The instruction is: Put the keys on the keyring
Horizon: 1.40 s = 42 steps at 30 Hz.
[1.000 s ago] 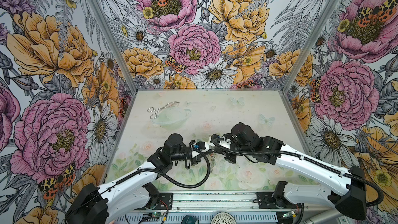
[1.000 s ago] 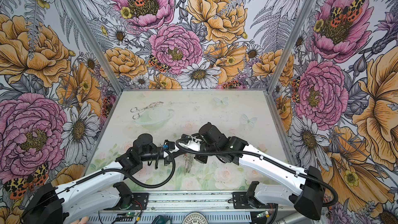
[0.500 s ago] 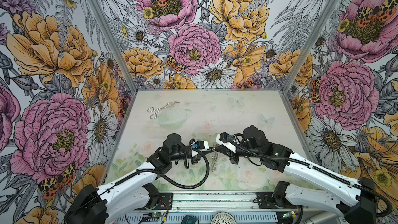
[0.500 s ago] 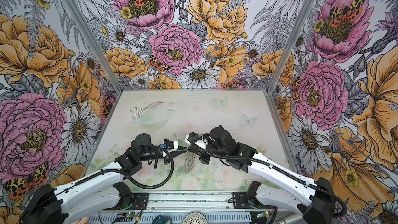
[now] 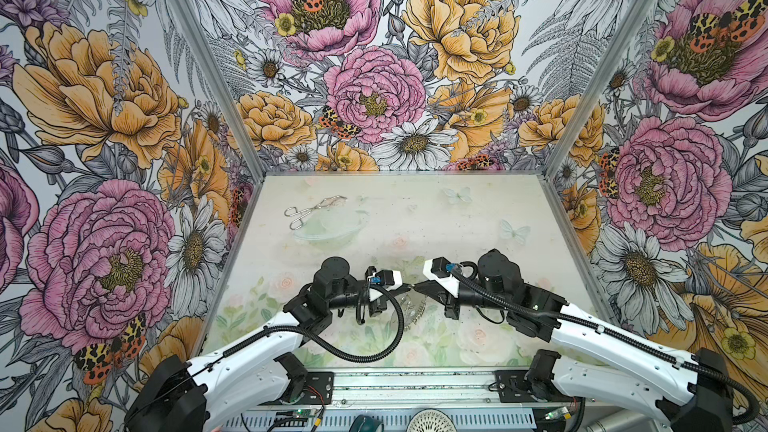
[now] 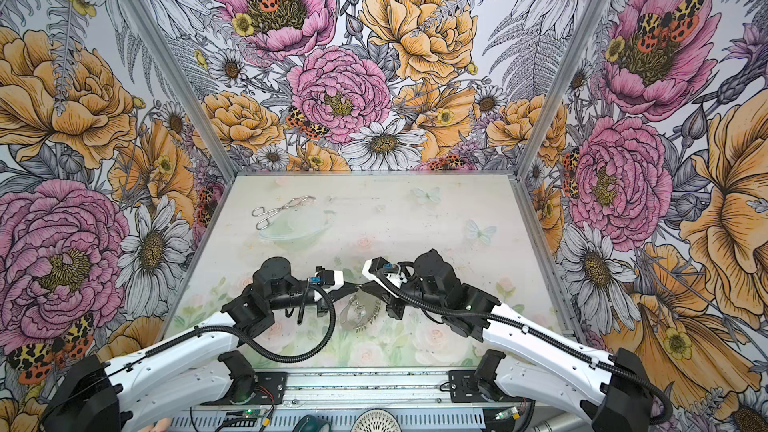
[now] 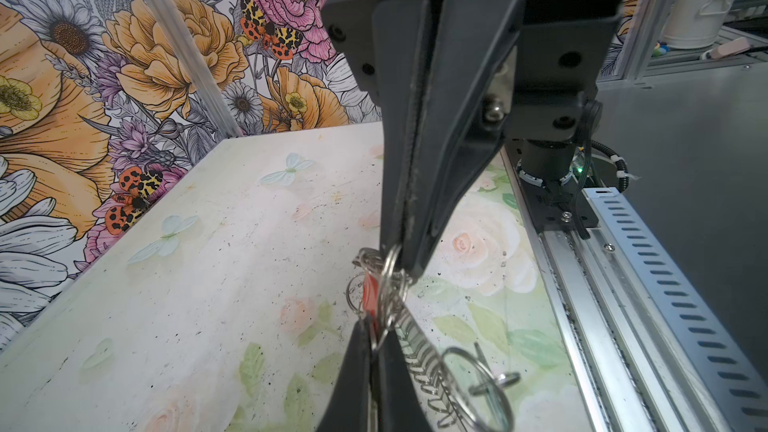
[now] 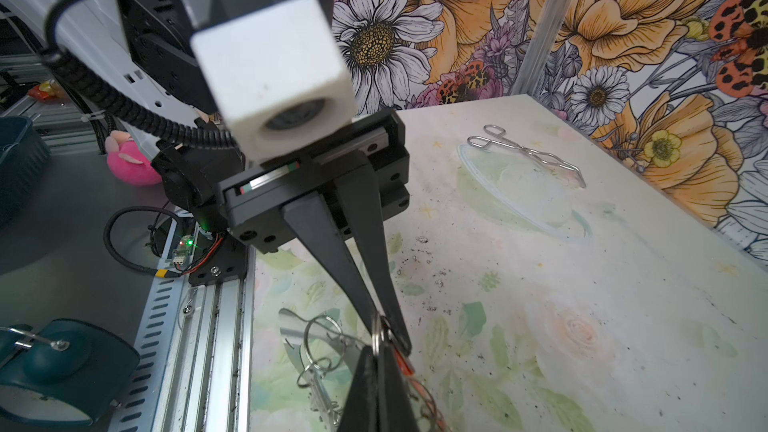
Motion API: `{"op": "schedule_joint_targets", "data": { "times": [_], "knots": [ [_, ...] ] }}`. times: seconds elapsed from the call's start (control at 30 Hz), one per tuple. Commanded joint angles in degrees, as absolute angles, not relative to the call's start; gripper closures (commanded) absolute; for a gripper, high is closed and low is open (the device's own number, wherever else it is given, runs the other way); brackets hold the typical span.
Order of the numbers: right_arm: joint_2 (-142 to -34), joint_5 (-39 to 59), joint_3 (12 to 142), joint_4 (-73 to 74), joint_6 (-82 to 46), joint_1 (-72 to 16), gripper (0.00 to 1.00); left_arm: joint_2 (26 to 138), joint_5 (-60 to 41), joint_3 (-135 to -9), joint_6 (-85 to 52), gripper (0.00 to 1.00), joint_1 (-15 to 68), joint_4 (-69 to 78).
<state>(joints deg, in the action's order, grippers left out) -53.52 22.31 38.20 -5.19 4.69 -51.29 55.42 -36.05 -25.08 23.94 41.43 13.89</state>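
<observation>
Now left fingers point(image 7: 353, 376) and right fingers point(image 7: 419, 160) meet tip to tip, both closed: left pinching the keys point(image 7: 370, 301), right apparently the keyring point(image 7: 417, 361) dangling beneath.

Right end effector point(image 5: 417, 287) farther right than 1 second ago, now tip-to-tip with left end effector point(image 5: 406, 285).

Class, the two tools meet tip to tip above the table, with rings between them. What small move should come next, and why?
Probably the left tool should nudge the keys a touch toward the right tool, to thread them. Both tools are shut tip to tip on the rings, and the keyring hangs just beneath.
</observation>
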Motion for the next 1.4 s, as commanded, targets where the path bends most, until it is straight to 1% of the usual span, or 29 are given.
{"op": "schedule_joint_targets", "data": {
  "times": [0.0,0.13,0.27,0.33,0.43,0.57,0.7,0.87,1.0,1.23,1.37],
  "knots": [
    [-51.2,21.3,37.9,5.3,2.3,-50.8,1.00,56.8,-37.9,-25.2,24.0,0.93,41.1,13.5],
    [-51.6,18.1,36.1,10.1,0.7,-50.8,1.00,57.2,-39.6,-25.6,24.2,0.92,41.2,13.1],
    [-52.9,14.7,35.5,11.9,0.0,-50.8,1.00,56.4,-41.0,-25.5,24.1,0.90,41.3,12.9],
    [-53.9,15.3,35.9,10.8,0.3,-50.8,1.00,55.4,-40.2,-25.3,24.0,0.89,41.3,13.1],
    [-54.4,17.7,36.4,7.8,1.8,-50.8,1.00,53.7,-37.6,-23.9,22.7,0.83,40.7,15.3],
    [-54.2,21.4,36.8,2.5,4.6,-50.3,1.00,52.3,-35.3,-22.7,21.5,0.79,40.0,17.5],
    [-53.5,25.9,36.3,3.0,4.5,-48.9,1.00,52.3,-35.5,-22.6,20.9,0.78,39.5,18.0],
    [-54.6,29.5,35.5,6.2,4.3,-48.7,1.00,52.8,-40.1,-22.7,20.7,0.78,39.5,18.0],
    [-54.7,30.0,34.4,8.6,4.7,-48.8,1.00,53.1,-41.3,-22.8,20.6,0.78,39.5,18.1],
    [-55.1,29.9,34.0,8.1,6.3,-48.7,1.00,54.0,-43.1,-23.4,20.5,0.85,39.3,17.8],
    [-55.6,29.4,33.6,8.3,7.0,-48.8,1.00,53.5,-43.3,-23.2,20.3,0.85,39.3,18.0]
  ]
}}
